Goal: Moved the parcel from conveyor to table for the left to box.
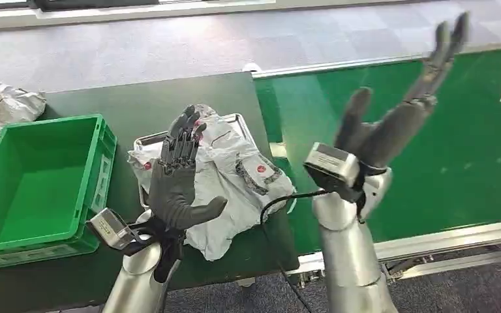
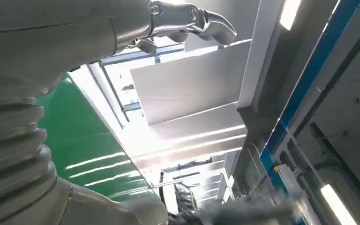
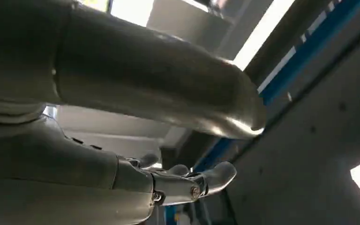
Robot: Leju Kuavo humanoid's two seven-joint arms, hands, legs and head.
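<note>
A: Where does the parcel (image 1: 225,176) sit?

B: It lies crumpled on a metal tray (image 1: 238,121) on the dark desk (image 1: 130,104), just beside the green conveyor (image 1: 443,143). The move off the belt looks done, judging from how it lies.

A: And the hands?

B: Both are raised with the palms facing forward. The left hand (image 1: 179,173) hovers over the tray side of the parcel, fingers apart and holding nothing. The right hand (image 1: 398,104) is lifted on the conveyor side of the tray, fingers spread wide, also holding nothing.

A: What could go wrong from here?

B: The parcel is a soft, slack bag that overhangs the tray toward the desk's near edge. A shallow pinch on loose film could let it slip out and drop to the floor. A push from the left hand could slide the tray. A dark cable (image 1: 274,208) loops close by the tray and could snag on an arm.

A: The containers?

B: The green crate (image 1: 98,163) stands on the far side of the tray from the conveyor, and what shows of its inside looks empty. The tray holds the one parcel. More crumpled bags (image 1: 10,104) lie beyond the crate.
</note>
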